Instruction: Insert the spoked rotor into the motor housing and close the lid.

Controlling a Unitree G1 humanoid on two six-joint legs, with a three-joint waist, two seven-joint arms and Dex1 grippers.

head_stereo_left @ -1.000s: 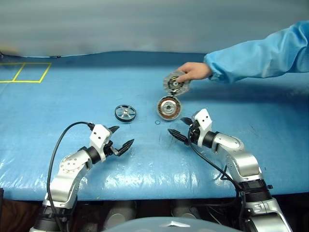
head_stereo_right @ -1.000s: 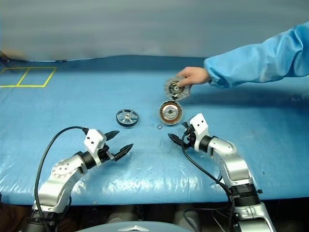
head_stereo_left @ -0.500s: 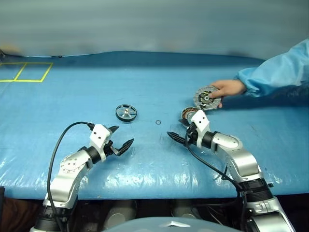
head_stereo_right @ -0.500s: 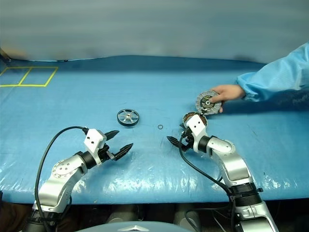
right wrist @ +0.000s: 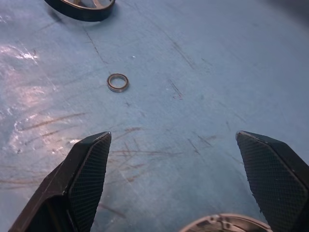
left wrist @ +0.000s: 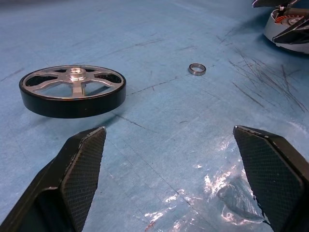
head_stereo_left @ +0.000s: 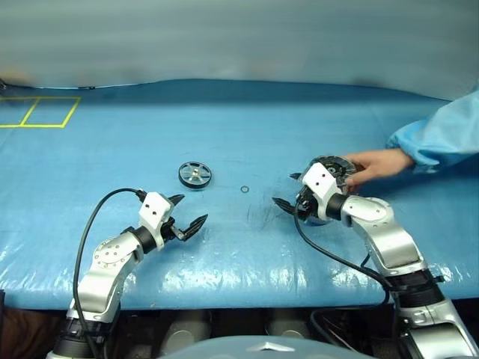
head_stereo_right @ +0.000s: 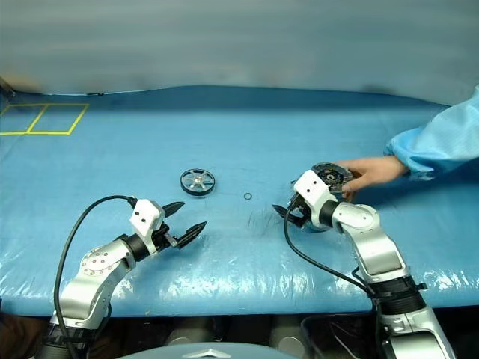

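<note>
Blue table (head_stereo_left: pixel 224 134), both end effectors spread

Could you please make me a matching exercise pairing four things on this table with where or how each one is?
Things:
1. spoked rotor
2. small metal ring
3. lid
4. left gripper

Places or states:
A. under a person's hand
B. open, holding nothing
C. flat on the blue sheet, ahead of the left gripper
D. loose on the sheet, between the rotor and the right gripper

Pairs: 1-C, 2-D, 3-A, 4-B
</note>
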